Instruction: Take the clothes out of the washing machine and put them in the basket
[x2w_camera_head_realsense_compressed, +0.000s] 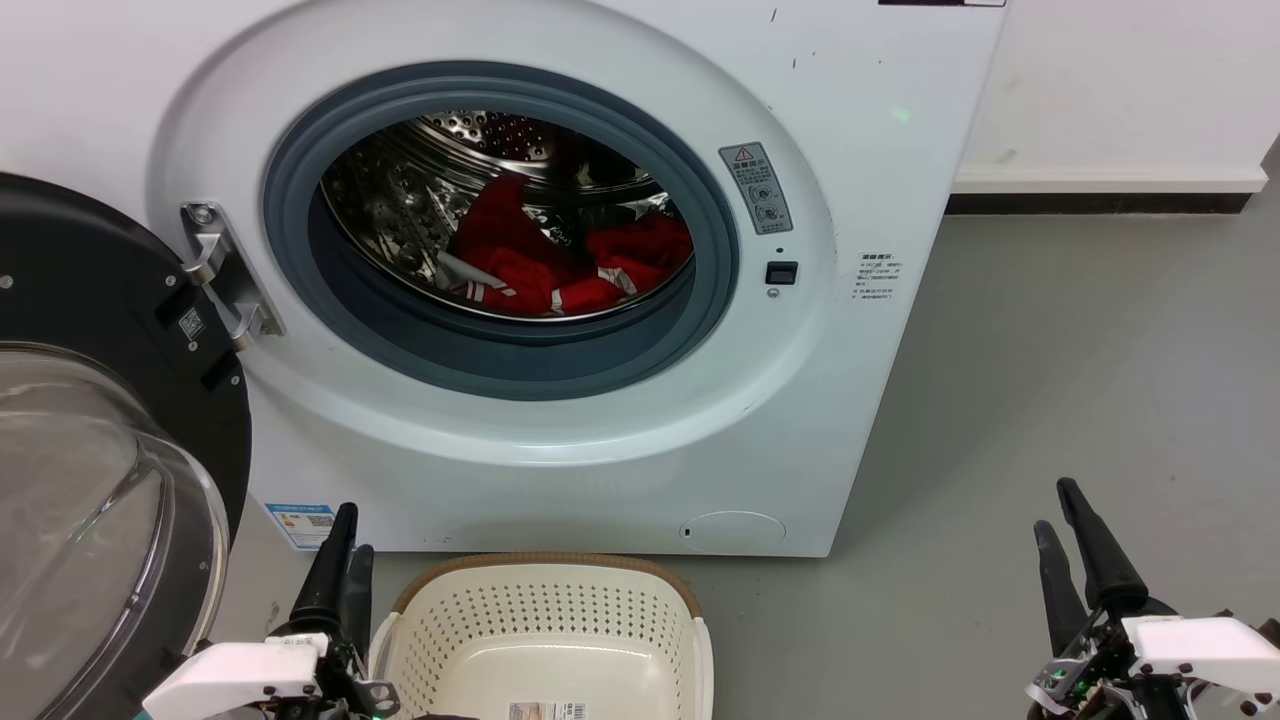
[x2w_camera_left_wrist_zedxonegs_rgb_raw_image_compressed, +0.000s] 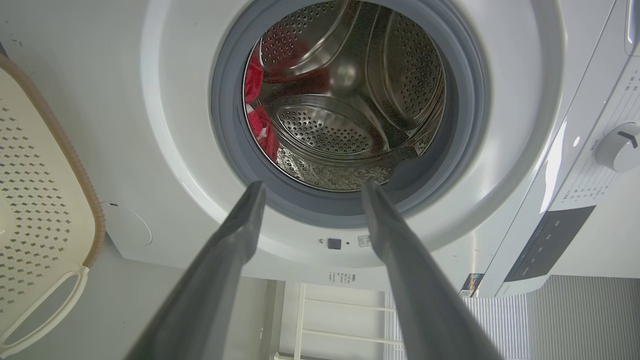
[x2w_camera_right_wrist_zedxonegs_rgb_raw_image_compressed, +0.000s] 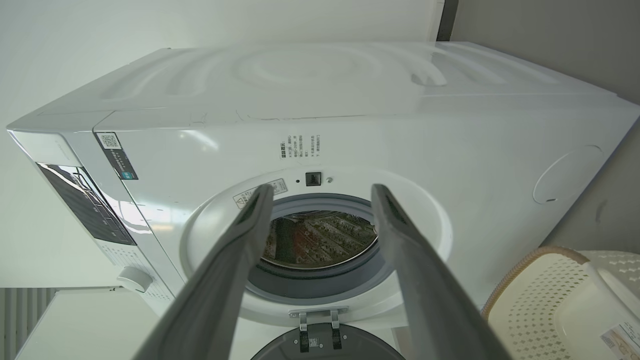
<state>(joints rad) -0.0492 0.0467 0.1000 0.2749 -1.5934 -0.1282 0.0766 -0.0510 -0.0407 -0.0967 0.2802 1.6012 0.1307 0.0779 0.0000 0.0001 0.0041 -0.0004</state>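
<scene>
While the clothes (x2w_camera_head_realsense_compressed: 520, 262) are lying inside the washing machine (x2w_camera_head_realsense_compressed: 600, 480), we are holding the left gripper (x2w_camera_head_realsense_compressed: 352, 535) and right gripper (x2w_camera_head_realsense_compressed: 1055, 505) with fingers apart, flanking the basket (x2w_camera_head_realsense_compressed: 545, 562).

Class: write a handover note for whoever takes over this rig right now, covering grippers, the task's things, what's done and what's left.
Left gripper: open, empty, beside the basket.
Right gripper: open, empty, facing the washing machine.
Clothes: in the drum; door open.
Basket: on the floor before the machine, no clothes seen in it.
Done: none out yet.
Left: pull clothes out, drop them in.
</scene>
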